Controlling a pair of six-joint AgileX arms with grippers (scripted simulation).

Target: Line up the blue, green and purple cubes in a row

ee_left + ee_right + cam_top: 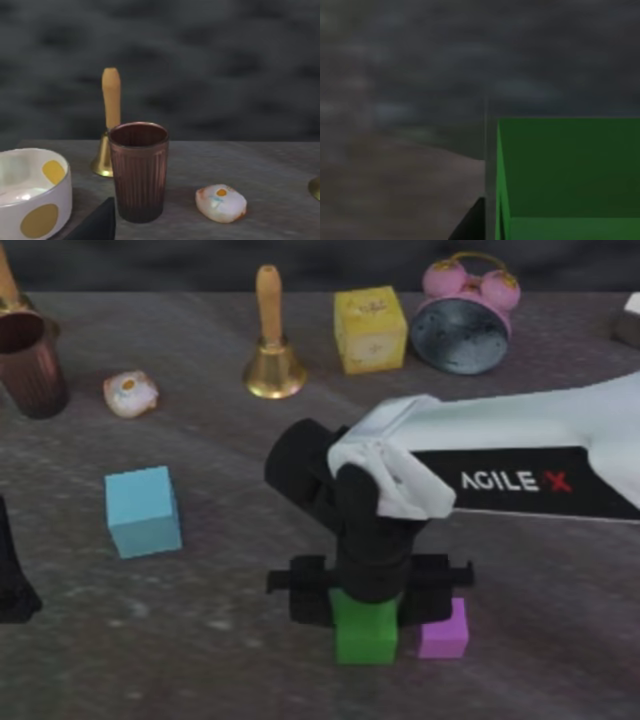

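The green cube (pixel 366 634) rests on the table near the front, and my right gripper (pixel 365 612) comes down over it from above, shut on its two sides. Seen from the right wrist, the green cube (pixel 567 175) fills the lower part of the picture, with one dark finger (pixel 470 227) close against its side. The small purple cube (pixel 445 631) sits just right of the green one, nearly touching it. The larger blue cube (pixel 143 510) stands alone at the left. My left gripper (pixel 10 585) is parked at the table's left edge, open and holding nothing.
Along the back stand a brown ribbed cup (pixel 30 365), a small white toy (pixel 130 393), a brass bell (pixel 272 368), a yellow marked cube (pixel 370 330) and a pink alarm clock (pixel 465 320). A white bowl with yellow spots (pixel 30 200) shows in the left wrist view.
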